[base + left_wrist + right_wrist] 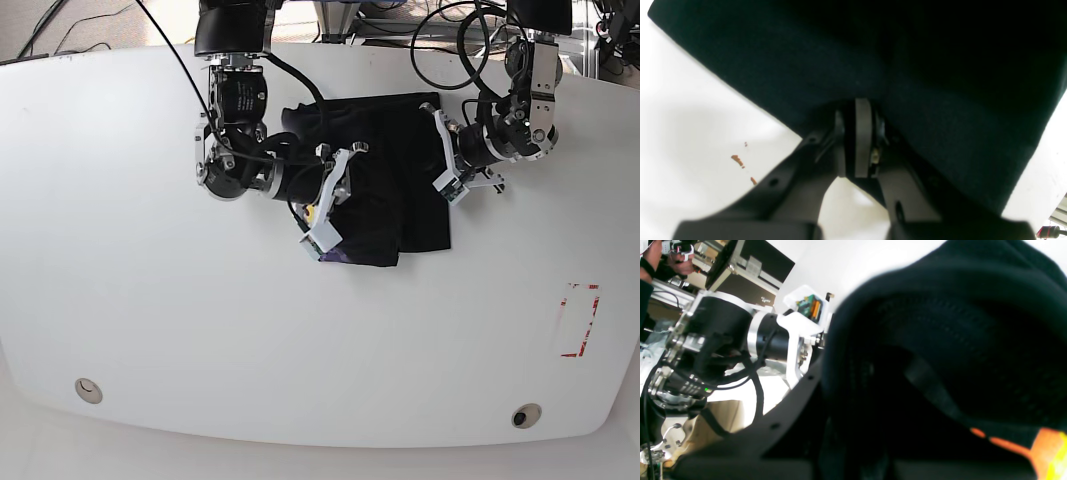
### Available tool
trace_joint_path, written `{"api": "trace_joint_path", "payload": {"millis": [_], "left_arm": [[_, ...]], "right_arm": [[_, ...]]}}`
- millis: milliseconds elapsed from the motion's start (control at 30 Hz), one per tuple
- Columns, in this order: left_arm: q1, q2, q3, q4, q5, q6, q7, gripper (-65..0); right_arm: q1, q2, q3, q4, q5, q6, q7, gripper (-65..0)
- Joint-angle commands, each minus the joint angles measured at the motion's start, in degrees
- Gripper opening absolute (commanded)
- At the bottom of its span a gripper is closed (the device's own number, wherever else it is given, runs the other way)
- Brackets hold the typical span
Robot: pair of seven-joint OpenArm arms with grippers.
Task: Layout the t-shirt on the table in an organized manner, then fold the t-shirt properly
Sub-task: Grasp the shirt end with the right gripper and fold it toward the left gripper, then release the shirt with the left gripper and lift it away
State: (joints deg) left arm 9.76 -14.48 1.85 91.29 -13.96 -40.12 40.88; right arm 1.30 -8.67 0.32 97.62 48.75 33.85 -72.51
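Overhead, the big glossy white tabletop with curved edges [150, 250] fills the base view, with a red dashed rectangle mark [578, 320] near its right side and two small round holes [88, 389] towards its near edge. On its far middle part lies the soft black short-sleeved cloth t-shirt [385, 190], bunched and partly doubled over between the two arms, its lower hem hanging in uneven steps.

The right gripper [340, 165], on the left of the base view, reaches into the shirt's left side; in its wrist view black cloth drapes over the fingers and hides the tips, so the jaws themselves cannot be made out there, though they are closed down with the cloth gathered around them. A small orange and yellow patch [1045, 448] shows at the lower corner of that view.

The left gripper [862, 103] has its grey pads pressed together above the shirt's edge, holding nothing, with white table beneath and a few small reddish specks [738, 160] beside it.
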Motion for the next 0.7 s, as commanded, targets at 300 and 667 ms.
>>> {"api": "trace_joint_path", "payload": {"millis": [300,667], "left_arm": [[0.48,-0.25,0.13,-0.34,3.1,0.12,4.17,-63.3],[0.22,-0.25,-0.13,0.1,3.01,0.12,4.17,-63.3]], "right_arm": [[6.04,-0.33,-7.75,-1.84,2.11,-8.04,1.52,-29.6],[11.14,0.09,-15.31,-1.76,2.02,-10.24,1.52,-18.4]]}}
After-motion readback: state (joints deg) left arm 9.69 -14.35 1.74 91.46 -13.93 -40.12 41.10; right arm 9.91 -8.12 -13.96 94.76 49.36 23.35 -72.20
